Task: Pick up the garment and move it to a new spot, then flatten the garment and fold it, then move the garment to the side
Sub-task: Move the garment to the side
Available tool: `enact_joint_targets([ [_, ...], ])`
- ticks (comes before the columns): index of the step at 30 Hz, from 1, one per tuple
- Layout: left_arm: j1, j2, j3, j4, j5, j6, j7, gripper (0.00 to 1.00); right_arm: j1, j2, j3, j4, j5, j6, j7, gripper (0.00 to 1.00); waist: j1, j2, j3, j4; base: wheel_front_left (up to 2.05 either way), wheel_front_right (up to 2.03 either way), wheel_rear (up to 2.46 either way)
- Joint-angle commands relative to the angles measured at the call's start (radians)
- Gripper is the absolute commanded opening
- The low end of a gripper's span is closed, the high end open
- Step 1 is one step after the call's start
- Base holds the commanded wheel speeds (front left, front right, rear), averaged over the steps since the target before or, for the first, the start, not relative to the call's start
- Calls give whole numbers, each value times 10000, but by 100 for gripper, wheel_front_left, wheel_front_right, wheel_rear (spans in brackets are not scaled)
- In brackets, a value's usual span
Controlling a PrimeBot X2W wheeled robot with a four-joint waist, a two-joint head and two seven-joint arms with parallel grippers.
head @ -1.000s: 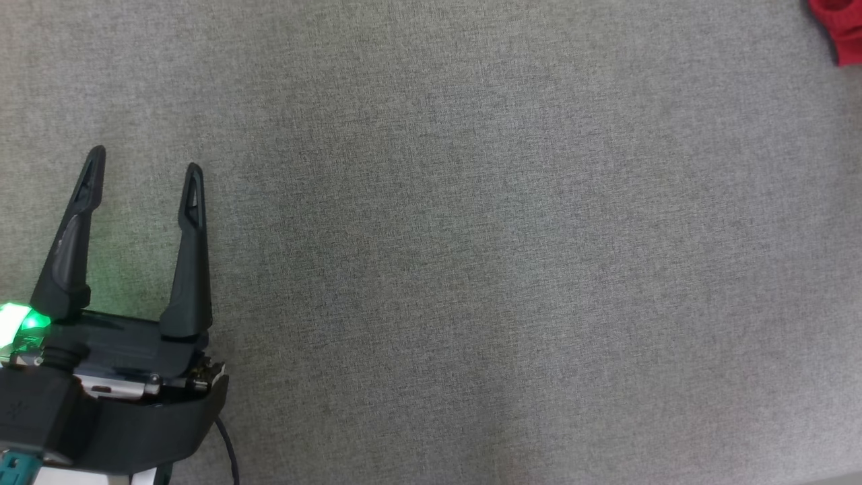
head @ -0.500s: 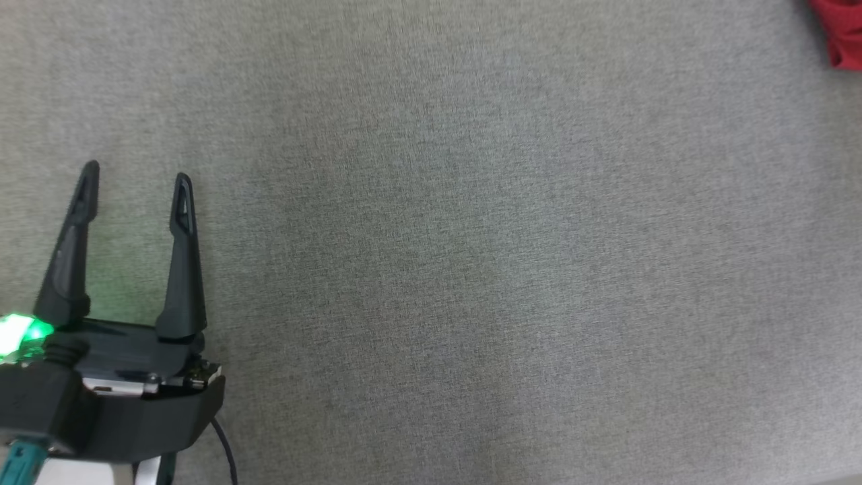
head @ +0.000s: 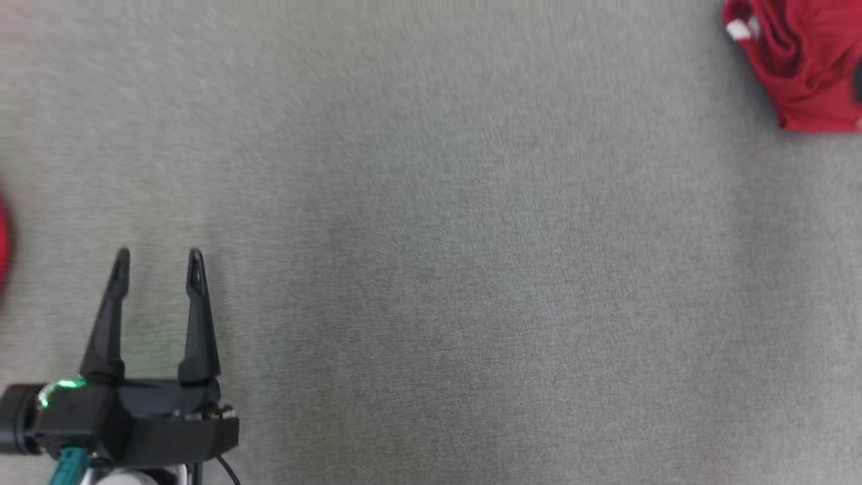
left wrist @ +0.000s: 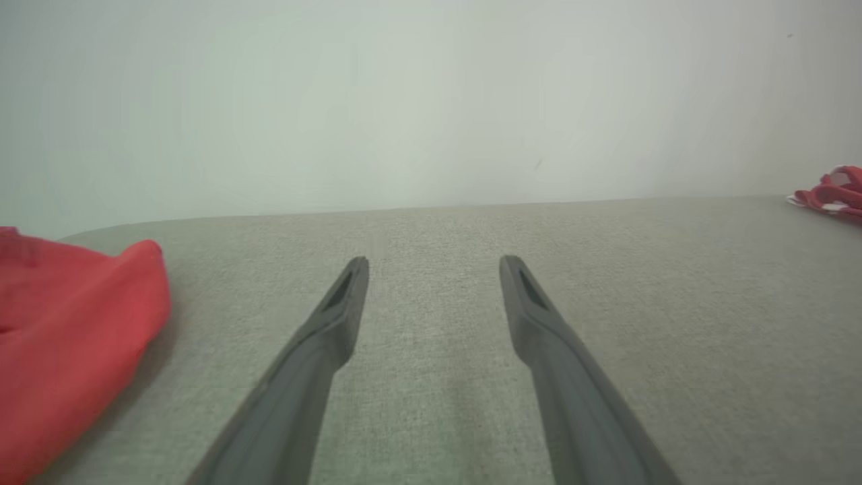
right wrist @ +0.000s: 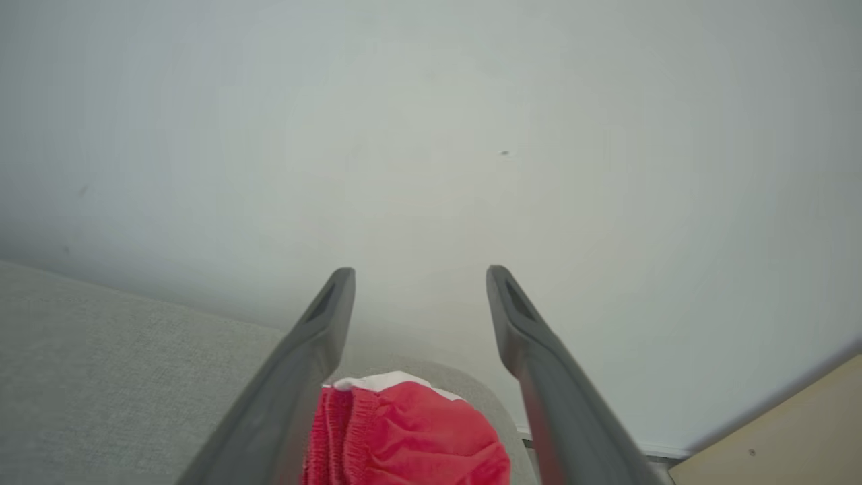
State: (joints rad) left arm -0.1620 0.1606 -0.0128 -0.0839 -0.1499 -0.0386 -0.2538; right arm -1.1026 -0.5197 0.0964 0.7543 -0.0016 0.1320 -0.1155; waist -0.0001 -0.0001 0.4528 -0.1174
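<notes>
Red garment (head: pixel 801 74) lies bunched at the far right corner of the grey padded surface (head: pixel 438 256), white trim showing. Right gripper (right wrist: pixel 420 271) hangs just above it, fingers spread, nothing between them. Left gripper (head: pixel 159 254) is near the front left edge, also spread and empty, with a second red cloth (left wrist: pixel 67 337) just beside it. Reads as the set-aside step, about complete. Next move, I judge: draw the right arm clear without snagging the folds.

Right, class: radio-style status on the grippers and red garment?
Left gripper open, empty, over grey fabric surface. Right gripper open above crumpled red white-trimmed garment. Another red cloth lies beside left gripper.
</notes>
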Motion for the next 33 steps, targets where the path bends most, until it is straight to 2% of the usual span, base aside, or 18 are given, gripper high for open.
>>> enact_joint_targets([
  [1, 183, -76, 15, 129, -7, 30, -66, 100, 425, 186, -133, -68, 5, -30, -171, 100, 1, 1, -891, 557, 0, 0, 0],
  [10, 793, -377, 29, 929, -68, 88, -108, 100, 2729, 1555, -996, -344, -234, -30, -1149, 100, 1, 1, -2181, 1132, 0, 0, 0],
  [21, 1346, -603, 63, 1428, -14, 37, -106, 100, 4799, 2480, -668, -1000, 185, -30, -1498, 100, 1, 1, -3269, 1249, 0, 0, 0],
  [27, 1511, -688, 204, 1665, -35, -13, -107, 100, 6317, 2922, -636, -2348, 509, -30, -1505, 100, 1, 1, -3641, 1171, 0, 0, 0],
  [33, 1680, -782, 261, 1840, 17, -27, -108, 100, 8006, 3640, -960, -3667, 723, -30, -1508, 100, 1, 1, -3943, 1021, 0, 0, 0],
])
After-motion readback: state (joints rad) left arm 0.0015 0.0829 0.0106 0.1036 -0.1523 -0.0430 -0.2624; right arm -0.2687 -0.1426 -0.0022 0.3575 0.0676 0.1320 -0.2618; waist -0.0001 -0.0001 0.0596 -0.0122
